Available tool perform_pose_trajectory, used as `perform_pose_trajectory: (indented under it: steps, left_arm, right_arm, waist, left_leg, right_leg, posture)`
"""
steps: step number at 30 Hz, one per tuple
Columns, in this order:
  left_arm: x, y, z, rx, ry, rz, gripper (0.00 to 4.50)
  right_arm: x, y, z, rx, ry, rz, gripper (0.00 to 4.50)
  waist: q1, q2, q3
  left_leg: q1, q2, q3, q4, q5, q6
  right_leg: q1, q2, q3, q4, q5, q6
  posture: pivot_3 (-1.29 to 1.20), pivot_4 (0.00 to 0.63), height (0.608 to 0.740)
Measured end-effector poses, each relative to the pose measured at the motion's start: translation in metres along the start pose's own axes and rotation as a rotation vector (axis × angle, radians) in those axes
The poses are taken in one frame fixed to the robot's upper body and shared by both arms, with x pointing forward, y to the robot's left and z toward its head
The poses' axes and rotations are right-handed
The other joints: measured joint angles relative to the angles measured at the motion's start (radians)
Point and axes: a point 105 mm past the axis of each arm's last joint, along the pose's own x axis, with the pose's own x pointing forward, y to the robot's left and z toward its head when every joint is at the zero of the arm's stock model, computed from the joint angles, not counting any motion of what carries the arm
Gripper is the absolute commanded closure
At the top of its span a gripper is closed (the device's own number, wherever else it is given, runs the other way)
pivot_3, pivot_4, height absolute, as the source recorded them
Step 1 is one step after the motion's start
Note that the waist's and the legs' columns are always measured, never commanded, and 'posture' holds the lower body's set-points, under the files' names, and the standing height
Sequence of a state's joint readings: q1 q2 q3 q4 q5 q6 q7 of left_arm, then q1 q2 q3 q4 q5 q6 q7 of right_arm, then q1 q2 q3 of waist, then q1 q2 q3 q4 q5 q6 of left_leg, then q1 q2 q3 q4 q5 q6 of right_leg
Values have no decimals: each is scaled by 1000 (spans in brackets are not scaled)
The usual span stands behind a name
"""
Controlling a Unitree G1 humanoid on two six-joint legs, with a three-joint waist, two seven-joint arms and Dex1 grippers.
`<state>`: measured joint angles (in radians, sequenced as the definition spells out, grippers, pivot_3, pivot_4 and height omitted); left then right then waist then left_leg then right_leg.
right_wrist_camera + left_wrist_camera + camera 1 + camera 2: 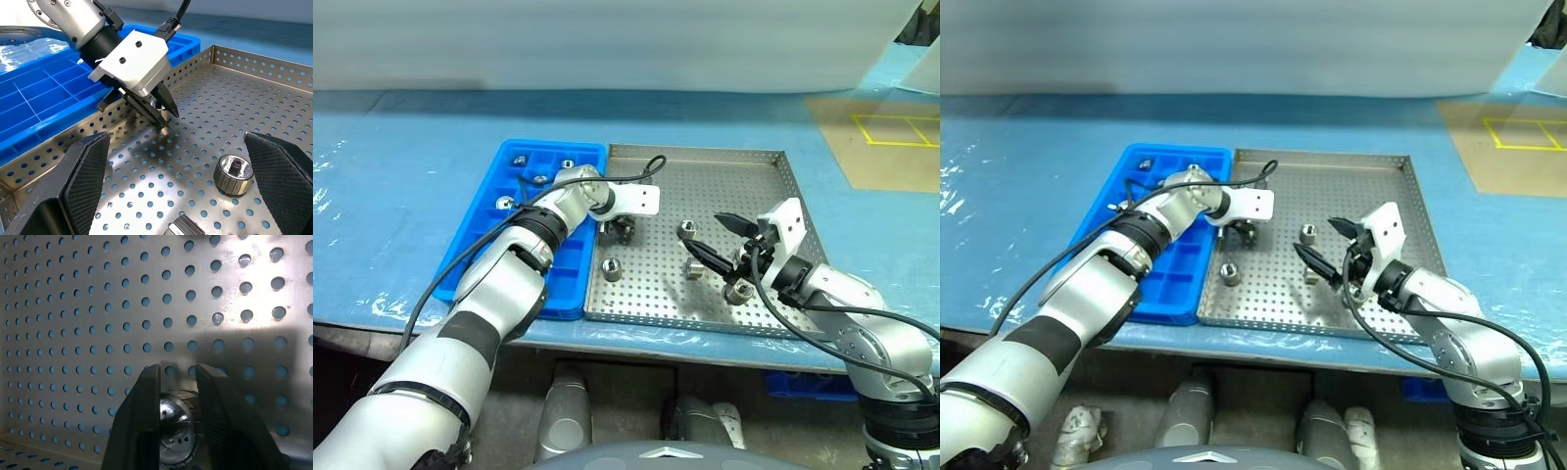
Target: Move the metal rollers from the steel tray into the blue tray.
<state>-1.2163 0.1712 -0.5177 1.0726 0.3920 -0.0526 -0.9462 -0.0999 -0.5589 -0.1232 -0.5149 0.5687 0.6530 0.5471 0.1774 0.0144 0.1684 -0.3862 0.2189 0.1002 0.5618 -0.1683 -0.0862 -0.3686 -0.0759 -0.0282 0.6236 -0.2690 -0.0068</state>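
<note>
Five metal rollers (611,267) are lying in the steel tray (695,150), a perforated square pan that is sitting on a blue-covered table (391,196). Four of them are resting loose on the tray's floor: one near the tray's left rim toward the near edge, one around the tray's middle, one just nearer than that, and one close to the tray's near edge on the right side.

The fifth, the held roller (173,431), is sitting by the tray's left rim, where the left gripper (178,369) is reaching down at a slant from over the blue tray (568,284). The two black fingers (142,416) are pressing in on either side of this roller, clenched on it. Whether it is lifted off the floor I cannot tell.

Four more rollers are sitting in the blue tray, which is lying flush against the steel tray's left rim. All four are in compartments at that tray's far end, each in its own square; the near compartments are showing bare blue.

One right gripper (702,231) is hovering over the steel tray's right half, pointing toward the tray's left rim. It is standing released, its two fingers spread wide with nothing between them, and the middle roller is lying just beside its tips.
</note>
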Motion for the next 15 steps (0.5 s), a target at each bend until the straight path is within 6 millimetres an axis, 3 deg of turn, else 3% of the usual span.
perform_pose_trajectory:
  steps: [4,9,15]
  left_arm:
    - [-2,10,16,-227,-151,52,4464]
    - [-28,31,39,-510,-444,131,4464]
    - [-60,28,31,-718,-698,242,4464]
  right_arm:
    - [0,0,0,1,-3,-2,0]
    - [5,4,1,-7,-9,14,0]
    - [12,6,1,-9,-16,44,0]
  waist:
    - [0,0,0]
    - [-2,0,0]
    - [-1,0,0]
  left_leg:
    - [-2,-1,0,0,0,1]
    - [-1,0,0,-1,0,1]
    - [-3,0,0,-1,0,2]
  right_leg:
    - [-1,0,0,0,0,0]
    - [-1,0,0,-1,0,0]
    - [-2,0,-1,-1,0,-1]
  posture:
    - [68,150,740]
    - [97,150,740]
    - [144,150,740]
